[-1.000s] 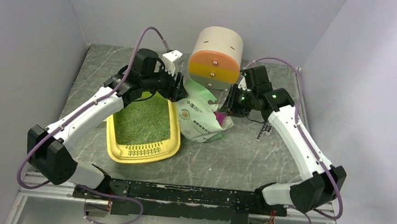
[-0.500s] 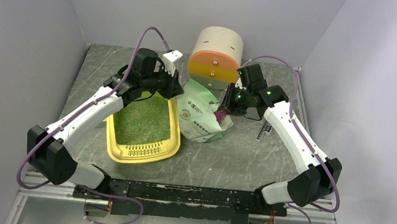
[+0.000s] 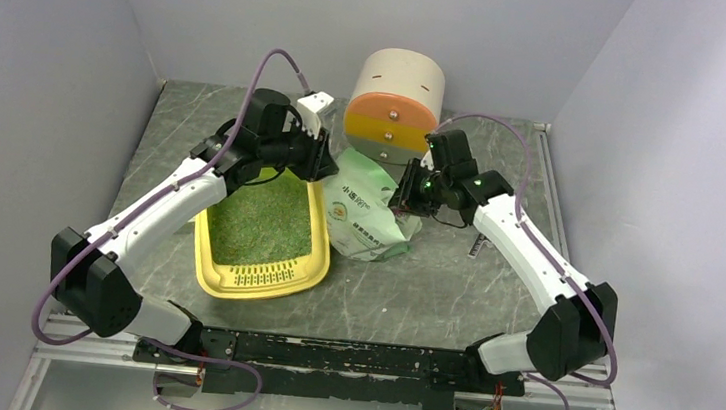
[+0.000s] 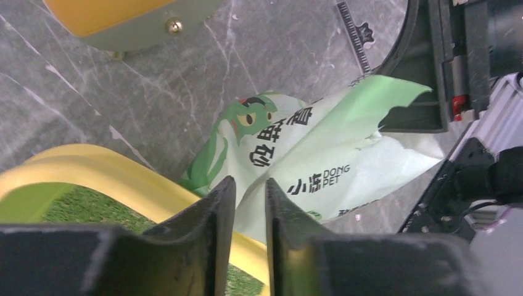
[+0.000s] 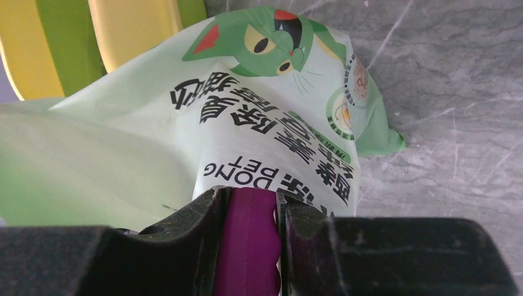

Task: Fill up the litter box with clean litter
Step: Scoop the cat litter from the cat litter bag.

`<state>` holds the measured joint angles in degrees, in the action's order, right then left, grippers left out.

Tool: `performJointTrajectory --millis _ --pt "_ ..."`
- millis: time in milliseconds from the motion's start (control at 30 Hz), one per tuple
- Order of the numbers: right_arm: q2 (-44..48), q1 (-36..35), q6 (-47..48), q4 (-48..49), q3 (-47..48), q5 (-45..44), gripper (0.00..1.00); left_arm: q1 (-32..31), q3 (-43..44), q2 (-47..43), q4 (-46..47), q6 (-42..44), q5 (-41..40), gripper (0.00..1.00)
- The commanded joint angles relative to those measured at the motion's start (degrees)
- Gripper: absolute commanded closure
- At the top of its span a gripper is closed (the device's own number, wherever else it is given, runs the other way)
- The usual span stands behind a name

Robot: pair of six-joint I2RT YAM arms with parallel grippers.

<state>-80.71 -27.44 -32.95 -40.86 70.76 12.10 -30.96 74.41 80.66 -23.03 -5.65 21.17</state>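
**Both claws on the litter bag, tray right next to it**

Left gripper [image 4: 250, 182] has its fingers pinched nearly together on a thin fold of the pale green printed bag [image 4: 321, 160], close to its jagged torn edge. Right gripper [image 5: 250, 196] is clamped on the magenta scoop [image 5: 247, 246], which fills the gap between its fingers, and it's pressed right up against the other side of the bag. The bag slumps on the grey marble-look table [image 3: 431, 292] between the two arms, hard against the right wall of the yellow litter box [image 3: 256, 281] near its far end. The box lies left of the bag, grille end toward the arm bases, and greenish-grey clean litter [image 3: 259, 217] covers its floor. Just behind the bag stands the round beige, orange and yellow drawer cabinet [image 3: 393, 108].
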Motion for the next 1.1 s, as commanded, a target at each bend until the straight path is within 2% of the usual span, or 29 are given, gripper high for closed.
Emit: performJointTrajectory --millis 0,67,133,300,333,567,800,967,1067 --pt "0.11 -0.62 -2.73 4.81 -4.62 1.65 1.0 0.11 0.52 0.3 -1.01 -0.46 -0.09 0.59" --pt "1.28 -0.68 -4.24 6.94 -6.23 1.79 1.0 0.13 0.64 0.46 -1.41 -0.25 0.1 0.47" --pt "2.24 -0.51 -5.88 8.79 -7.76 2.04 1.0 0.11 0.47 0.46 -1.33 0.2 1.05 0.43" --pt "4.44 -0.34 -9.77 14.82 -12.08 4.87 1.0 0.11 -0.41 0.53 -0.39 0.64 3.54 0.41" --pt "4.9 -0.27 -10.58 15.93 -12.74 5.24 1.0 0.12 -0.56 0.73 -0.34 0.64 3.87 0.42" --pt "10.17 1.57 -17.62 25.65 -19.18 8.12 1.0 0.11 -0.71 1.34 -0.29 -0.35 2.52 0.68" --pt "18.5 6.32 -28.76 43.38 -30.85 13.87 1.0 0.11 -0.3 1.86 -0.45 -0.59 2.83 0.87" --pt "20.64 10.76 -36.52 55.03 -37.32 21.81 1.0 0.11 -0.42 1.85 0.05 -0.93 3.82 0.95" --pt "20.96 12.66 -40.21 60.59 -39.89 25.16 1.0 0.12 -0.19 1.95 0.3 -1.35 3.97 0.95"
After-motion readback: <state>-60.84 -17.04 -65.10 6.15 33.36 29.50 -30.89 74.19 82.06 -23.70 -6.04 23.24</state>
